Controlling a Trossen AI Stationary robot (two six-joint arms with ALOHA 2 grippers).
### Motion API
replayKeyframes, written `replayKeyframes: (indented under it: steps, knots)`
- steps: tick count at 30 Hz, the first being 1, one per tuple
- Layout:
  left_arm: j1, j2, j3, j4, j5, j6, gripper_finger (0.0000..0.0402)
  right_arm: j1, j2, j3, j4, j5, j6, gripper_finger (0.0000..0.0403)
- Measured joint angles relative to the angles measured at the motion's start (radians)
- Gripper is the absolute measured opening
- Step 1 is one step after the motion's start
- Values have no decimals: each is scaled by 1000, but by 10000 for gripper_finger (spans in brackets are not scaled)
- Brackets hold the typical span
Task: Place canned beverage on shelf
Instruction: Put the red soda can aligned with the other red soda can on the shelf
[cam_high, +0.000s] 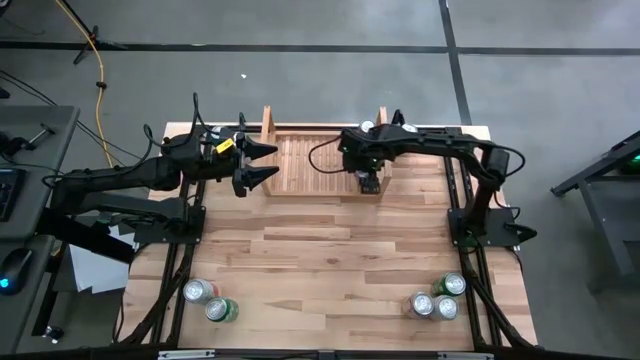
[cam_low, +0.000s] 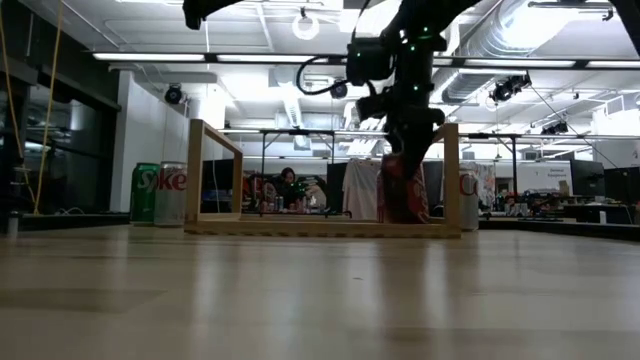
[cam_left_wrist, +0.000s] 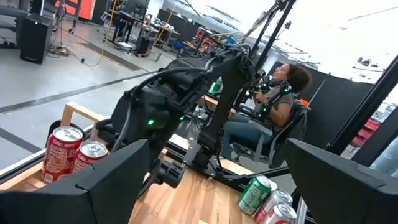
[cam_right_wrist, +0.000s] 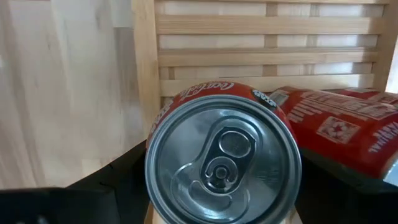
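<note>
Starting at your left, two cans (cam_high: 210, 301) stand at the near left corner of the table (cam_high: 330, 270). Farther back, your left gripper (cam_high: 262, 163) hangs above the table just outside the shelf's left side board, its fingers spread wide and holding nothing. The shelf (cam_high: 318, 165) sits at the far edge of the table, its slatted base bare across the middle. At the shelf's right end, your right gripper (cam_high: 368, 181) points down with its fingers closed around a red can (cam_right_wrist: 224, 158); the low view shows that can (cam_low: 403, 188) upright on the slats, just inside the right side board. Another red can (cam_right_wrist: 348, 134) stands upright right beside it. Two more cans (cam_high: 388, 126) stand behind the shelf's right board, and three cans (cam_high: 438, 297) cluster at the near right corner.
</note>
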Motion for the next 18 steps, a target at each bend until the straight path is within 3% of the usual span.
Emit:
replayKeyframes:
  steps: [8,18]
  knots:
    - [0,0,0,0,0,-1,365,-37,5,2,9,-12,17,288]
    - [0,0,0,0,0,-1,365,-44,5,0,12,0,16,351]
